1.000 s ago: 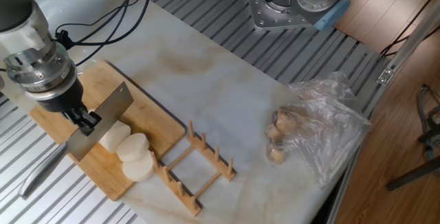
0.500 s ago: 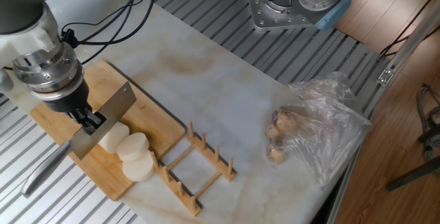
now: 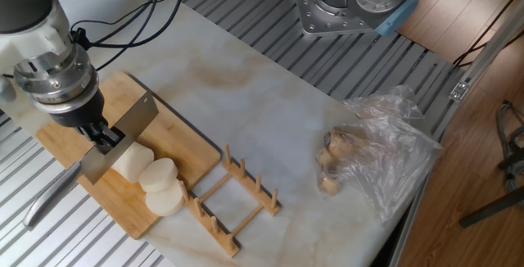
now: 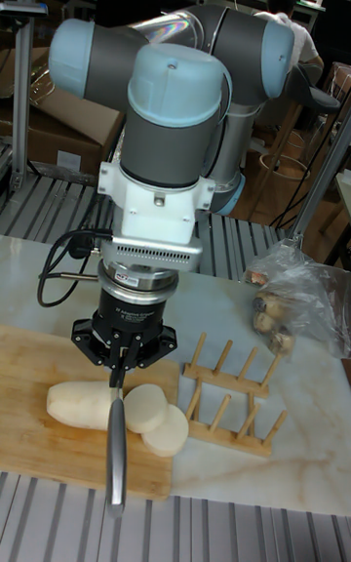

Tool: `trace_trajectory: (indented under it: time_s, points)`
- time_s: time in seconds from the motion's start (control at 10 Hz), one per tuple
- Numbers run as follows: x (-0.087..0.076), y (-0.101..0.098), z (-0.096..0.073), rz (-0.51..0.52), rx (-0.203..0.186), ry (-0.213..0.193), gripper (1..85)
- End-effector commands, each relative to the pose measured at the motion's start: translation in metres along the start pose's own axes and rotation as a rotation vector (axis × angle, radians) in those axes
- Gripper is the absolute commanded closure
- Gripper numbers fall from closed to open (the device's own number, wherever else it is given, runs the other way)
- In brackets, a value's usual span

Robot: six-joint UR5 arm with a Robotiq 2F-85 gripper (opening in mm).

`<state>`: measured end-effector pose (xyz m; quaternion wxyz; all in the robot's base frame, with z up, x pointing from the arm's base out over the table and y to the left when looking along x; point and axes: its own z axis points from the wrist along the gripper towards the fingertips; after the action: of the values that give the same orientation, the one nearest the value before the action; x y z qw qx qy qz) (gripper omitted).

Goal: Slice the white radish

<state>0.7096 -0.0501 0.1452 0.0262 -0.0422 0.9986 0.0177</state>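
Gripper (image 3: 101, 136) fingers clamped on knife (image 3: 115, 138), blade over radish (image 4: 86, 404). Two slices (image 3: 161, 185) (cut) lie on board (image 3: 176, 140).

Grey arm (image 4: 185, 64) with pale-blue joint caps, white wrist block, black cables, black fingers (image 4: 119, 352).

Board (image 3: 176, 136) sits at the bench (image 3: 270, 111) left end. Radish (image 4: 83, 404) lies on the board, two slices (image 3: 161, 187) stacked just off its cut end, toward the rack (image 3: 237, 197). Rack stands on the bench touching the board's right edge. Gripper (image 3: 102, 136) is over the radish, clamped on the knife (image 3: 115, 140), blade across the radish. Bag (image 3: 385, 148) lies well apart at the bench's right end.
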Motion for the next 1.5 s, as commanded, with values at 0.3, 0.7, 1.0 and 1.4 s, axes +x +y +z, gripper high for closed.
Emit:
trace_trajectory:
  time_s: [0.3,0.7,1.0,1.4]
  points:
    - [0.015,-0.001,-0.001,-0.014,0.0,-0.002,84.3]
    - [0.018,-0.002,0.007,-0.018,-0.009,-0.015,84.3]
    - [0.016,-0.001,0.009,-0.018,-0.015,-0.021,84.3]
    - [0.014,0.001,0.008,-0.017,-0.03,-0.029,84.3]
